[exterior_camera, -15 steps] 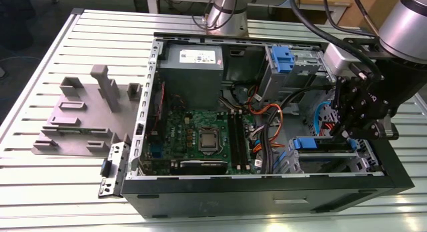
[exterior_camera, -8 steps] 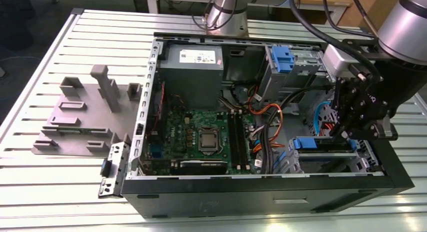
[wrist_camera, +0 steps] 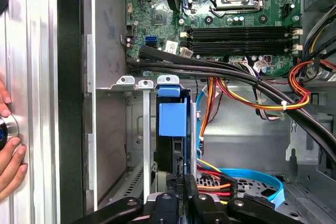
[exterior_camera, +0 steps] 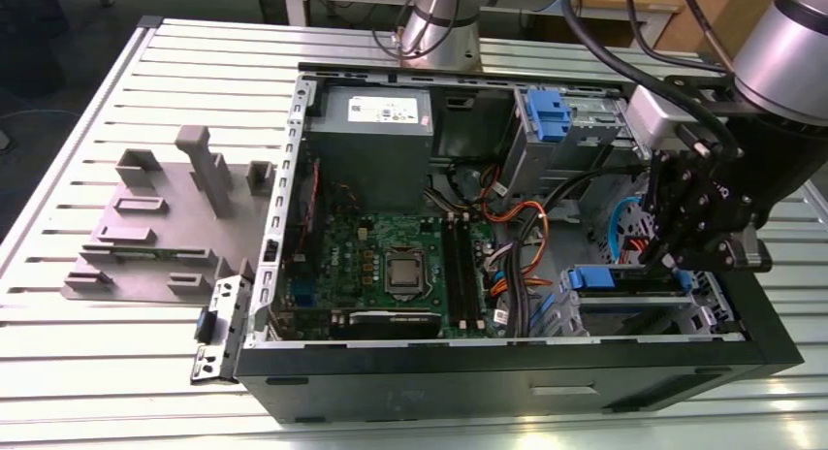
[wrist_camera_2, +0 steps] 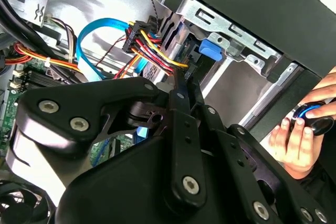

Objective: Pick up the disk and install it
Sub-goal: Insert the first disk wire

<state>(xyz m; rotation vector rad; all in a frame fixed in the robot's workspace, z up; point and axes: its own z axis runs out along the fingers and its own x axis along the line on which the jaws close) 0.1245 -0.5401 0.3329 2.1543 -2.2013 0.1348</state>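
Disk with blue plastic rails (wrist_camera: pixel 172 124) sits upright in the silver metal drive cage (wrist_camera: pixel 137 129) of the open black computer case (exterior_camera: pixel 518 372). My pincer (exterior_camera: pixel 692 232) hangs just above it, clenched.

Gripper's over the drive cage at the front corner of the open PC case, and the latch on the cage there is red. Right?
Not quite. The latch is blue, not red, as the first wrist view shows. The rest holds: the gripper is over the drive cage at the corner of the open PC case.
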